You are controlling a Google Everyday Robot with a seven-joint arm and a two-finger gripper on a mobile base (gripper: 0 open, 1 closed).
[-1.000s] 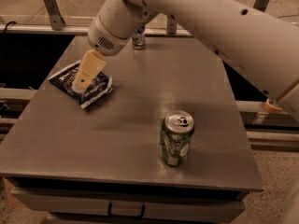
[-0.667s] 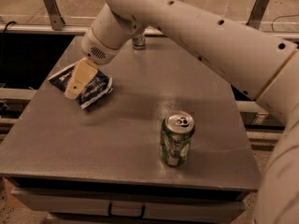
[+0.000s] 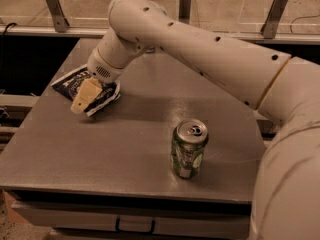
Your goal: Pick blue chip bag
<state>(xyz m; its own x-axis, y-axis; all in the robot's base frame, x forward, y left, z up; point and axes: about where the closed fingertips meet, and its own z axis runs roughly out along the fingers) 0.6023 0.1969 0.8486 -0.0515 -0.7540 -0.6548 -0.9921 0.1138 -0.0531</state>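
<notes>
claw point(image 3: 79, 104): shifted lower over blue chip bag point(image 3: 67, 81) | arm point(image 3: 210, 59): nearer camera

You're seeing a dim, brownish-tinted scene. Light comes from above: the table point(image 3: 125, 156) shows a dull sheen, the green can point(image 3: 189, 149) glints on its lid, and the gripper point(image 3: 81, 103), at the blue chip bag point(image 3: 67, 81) far left, sits beside the arm's soft shadow.

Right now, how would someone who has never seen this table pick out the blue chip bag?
Start at the grey table and look toward its far left edge. The blue chip bag lies flat there, right under the gripper, dark and crinkly with white lettering, unlike the upright green can near the front.
</notes>
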